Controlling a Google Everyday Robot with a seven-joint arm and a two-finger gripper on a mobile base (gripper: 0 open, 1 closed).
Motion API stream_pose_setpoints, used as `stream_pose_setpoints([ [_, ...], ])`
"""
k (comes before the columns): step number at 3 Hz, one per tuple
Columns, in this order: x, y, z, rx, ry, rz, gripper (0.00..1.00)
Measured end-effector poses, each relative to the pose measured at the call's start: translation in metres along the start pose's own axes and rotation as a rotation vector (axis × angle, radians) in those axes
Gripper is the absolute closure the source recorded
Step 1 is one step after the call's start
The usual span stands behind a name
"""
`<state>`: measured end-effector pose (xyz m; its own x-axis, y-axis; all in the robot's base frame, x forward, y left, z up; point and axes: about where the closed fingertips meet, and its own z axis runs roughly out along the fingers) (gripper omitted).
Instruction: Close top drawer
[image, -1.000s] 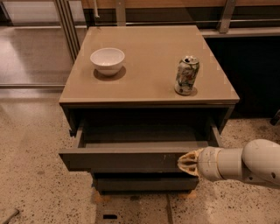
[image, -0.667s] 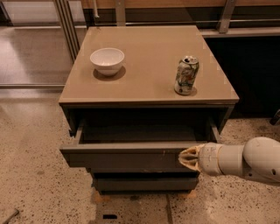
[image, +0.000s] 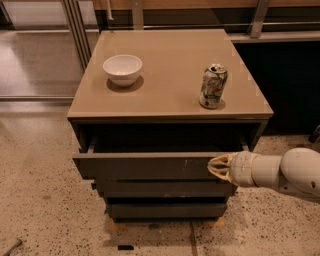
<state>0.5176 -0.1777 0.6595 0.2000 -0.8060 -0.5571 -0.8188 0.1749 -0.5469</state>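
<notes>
The top drawer (image: 145, 166) is a wide dark grey-brown drawer under the tan cabinet top. It stands pulled out a short way, and its inside shows as a dark slot behind the front panel. Small pale scuffs mark the panel towards its right. My gripper (image: 216, 167) comes in from the right on a white arm. Its tan fingertips rest against the right end of the drawer's front panel.
A white bowl (image: 122, 69) and an upright drink can (image: 213, 86) stand on the cabinet top (image: 170, 85). Two shallower grey drawer fronts (image: 167, 189) sit below the top drawer. The floor is speckled; a dark cabinet stands at the right.
The top drawer has slid further into the cabinet, so the open slot is narrower. My gripper has moved forward with the front panel.
</notes>
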Motion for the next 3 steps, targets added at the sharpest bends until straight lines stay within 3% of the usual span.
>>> stream_pose_setpoints([
  [3,0.017,-0.040,0.015,0.056,0.026,0.050,1.00],
])
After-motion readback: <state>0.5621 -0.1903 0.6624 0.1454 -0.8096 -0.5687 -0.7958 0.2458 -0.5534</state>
